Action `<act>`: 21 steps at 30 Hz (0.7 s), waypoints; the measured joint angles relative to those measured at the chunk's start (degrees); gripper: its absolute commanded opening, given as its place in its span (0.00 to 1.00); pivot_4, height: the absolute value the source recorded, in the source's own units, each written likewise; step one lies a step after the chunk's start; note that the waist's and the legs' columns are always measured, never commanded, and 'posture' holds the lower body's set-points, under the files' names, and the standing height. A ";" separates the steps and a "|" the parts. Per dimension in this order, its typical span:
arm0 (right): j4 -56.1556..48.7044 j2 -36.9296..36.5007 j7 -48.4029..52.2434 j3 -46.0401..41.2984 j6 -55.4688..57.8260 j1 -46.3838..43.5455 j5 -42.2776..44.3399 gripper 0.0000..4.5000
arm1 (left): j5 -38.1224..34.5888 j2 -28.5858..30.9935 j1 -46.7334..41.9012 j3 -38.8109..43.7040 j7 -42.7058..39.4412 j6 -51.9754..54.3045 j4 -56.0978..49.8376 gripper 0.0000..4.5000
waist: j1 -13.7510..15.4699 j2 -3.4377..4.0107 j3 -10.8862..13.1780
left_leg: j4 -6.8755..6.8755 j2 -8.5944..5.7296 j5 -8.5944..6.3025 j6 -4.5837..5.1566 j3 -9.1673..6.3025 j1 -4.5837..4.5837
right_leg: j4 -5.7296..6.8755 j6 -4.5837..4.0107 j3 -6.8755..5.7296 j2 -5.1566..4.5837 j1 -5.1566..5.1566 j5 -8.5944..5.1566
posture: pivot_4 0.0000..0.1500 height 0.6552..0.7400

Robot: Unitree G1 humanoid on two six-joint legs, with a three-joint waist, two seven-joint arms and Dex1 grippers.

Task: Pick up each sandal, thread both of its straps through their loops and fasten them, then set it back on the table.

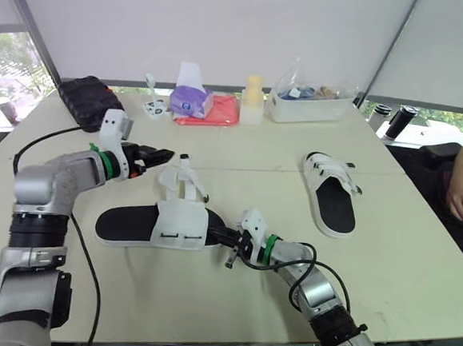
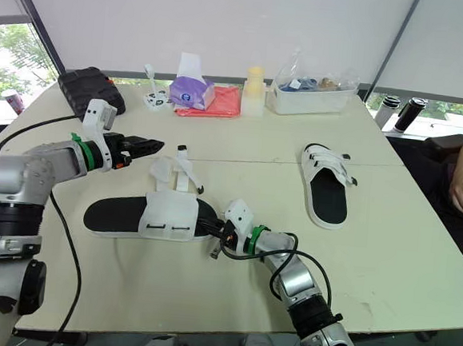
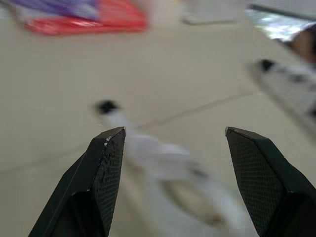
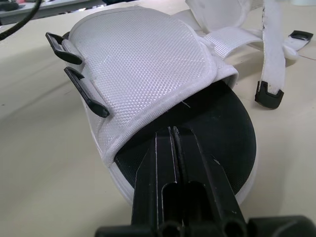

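Currently the left gripper (image 1: 162, 156) is held open, fingers spread, with the loose straps (image 1: 185, 177) just ahead of its tips. The near sandal (image 1: 131, 227) is laid flat on the table (image 1: 401, 258). The right gripper (image 4: 173, 131) is closed on nothing, tips laid on that sandal's black insole. A second sandal (image 1: 332, 193) is seen well to its right.

A pale table (image 1: 281, 157) carries a sandal (image 1: 123, 227) near the left, its straps loose, and a second sandal (image 1: 335, 201) well apart to the right. Along the far edge, left to right: a black case (image 1: 85, 96), a purple tissue pack (image 1: 191, 99) beside a red cloth (image 1: 220, 112), a cream bottle (image 1: 254, 99), a clear tub (image 1: 309, 107)
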 measured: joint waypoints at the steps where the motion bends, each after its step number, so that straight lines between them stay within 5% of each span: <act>1: 0.09 0.00 -0.03 0.02 -0.11 -0.04 -0.05 0.00 | -1.91 -0.43 -0.70 2.37 1.35 4.21 -0.08 0.74 | 0.00 0.00 0.00 | 0.01 -0.03 0.00 0.00 -0.01 0.00 | 0.00 0.00 -0.01 0.00 0.01 0.00 | 1.00 1.00; 9: 0.50 0.10 -0.05 -0.05 -0.97 0.07 -0.08 0.00 | -5.88 -3.93 -1.82 9.53 8.29 22.04 -2.74 0.74 | 0.08 -0.01 -0.01 | -0.01 -0.02 0.02 -0.06 -0.02 0.01 | -0.02 0.00 0.02 -0.07 -0.01 0.00 | 1.00 1.00; 21: 1.08 1.30 -0.67 -0.36 -1.14 0.21 -0.15 0.00 | 3.21 -14.37 0.99 7.26 19.10 12.58 -3.89 0.74 | -0.02 -0.01 -0.01 | -0.08 -0.03 0.06 -0.18 0.01 0.02 | -0.02 -0.05 0.08 -0.04 -0.08 0.03 | 1.00 1.00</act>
